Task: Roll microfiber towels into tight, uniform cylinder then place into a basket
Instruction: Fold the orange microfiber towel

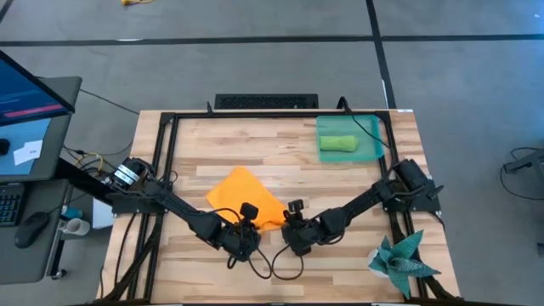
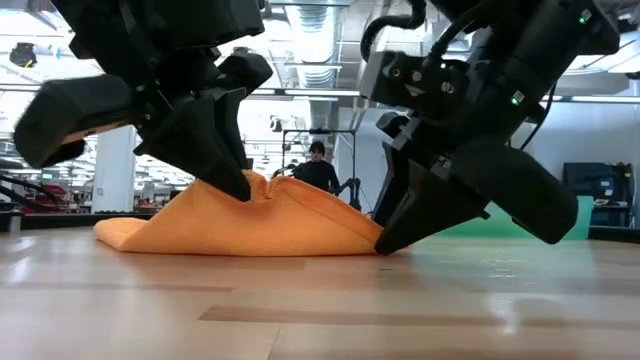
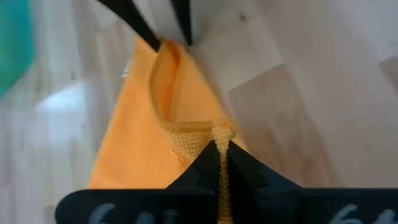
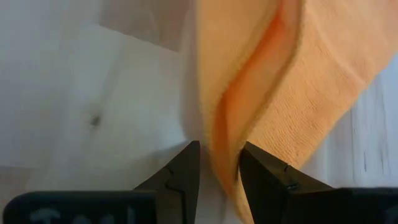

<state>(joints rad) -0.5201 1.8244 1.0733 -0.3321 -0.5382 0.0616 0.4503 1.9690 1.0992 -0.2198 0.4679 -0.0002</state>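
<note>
A: Item 1 — orange towel point(image 1: 245, 197). Status?

B: Flat on the table, apart from its near edge, which is pinched up at 2 places. The left gripper point(image 3: 219, 144) is clamped tight on a puckered bit of hem. The right gripper point(image 4: 217, 163) straddles the same edge just beside it, with a fold of cloth between half-parted fingers. Most of the cloth stretches away from both grippers.

A: Item 2 — green towel point(image 1: 337, 143)?

B: Already rolled, lying in the basket point(image 1: 371, 150), well beyond the right gripper at the far side of the table.

A: Step in hand?

B: By my reading, the start of the second roll — both grippers have the near edge, nothing turned over yet. About halfway through the task, with 1 of 2 towels stowed.

A: Next move calls for?

B: Probably both grippers carrying the edge up and over toward the far corner together, level with each other. If 1 leads, the roll goes conical. The right hold looks looser than the left, so the fold could slip out there.

A: Other stock?

B: Item 3 — a dark teal spiky potted plant, behind the right gripper near the table corner; not involved.
</note>
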